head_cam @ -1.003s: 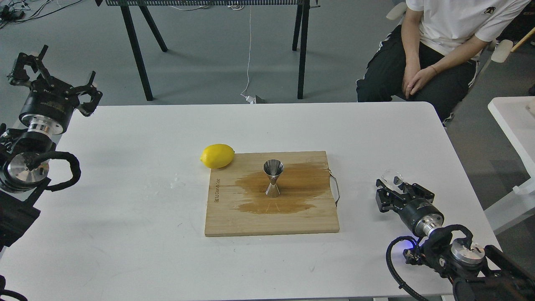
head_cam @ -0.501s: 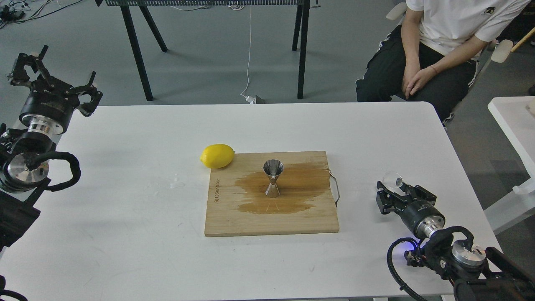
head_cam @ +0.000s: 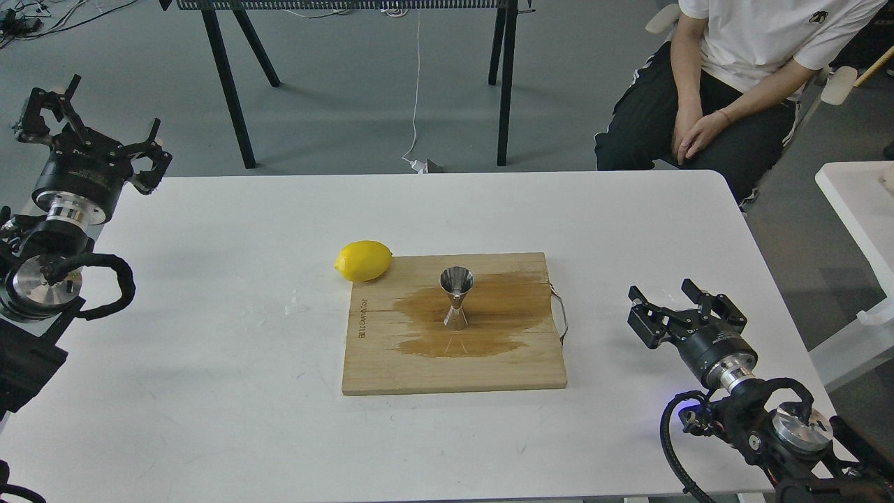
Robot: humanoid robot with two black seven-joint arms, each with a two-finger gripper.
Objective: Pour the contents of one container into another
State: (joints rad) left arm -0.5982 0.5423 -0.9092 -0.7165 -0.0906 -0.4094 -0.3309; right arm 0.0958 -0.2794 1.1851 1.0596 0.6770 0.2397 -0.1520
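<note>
Both hands are open and hold nothing: the right hand [head_cam: 674, 299] over the surface's [head_cam: 209, 391] right side, the left hand [head_cam: 91, 126] raised at its far left corner. On the wet board [head_cam: 391, 363] stands the jigger [head_cam: 456, 298]; the cup cannot be seen.

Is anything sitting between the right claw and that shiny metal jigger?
Nothing visible blocks it. Between the right gripper and the jigger lie only bare table, the board and its low wire handle.
</note>
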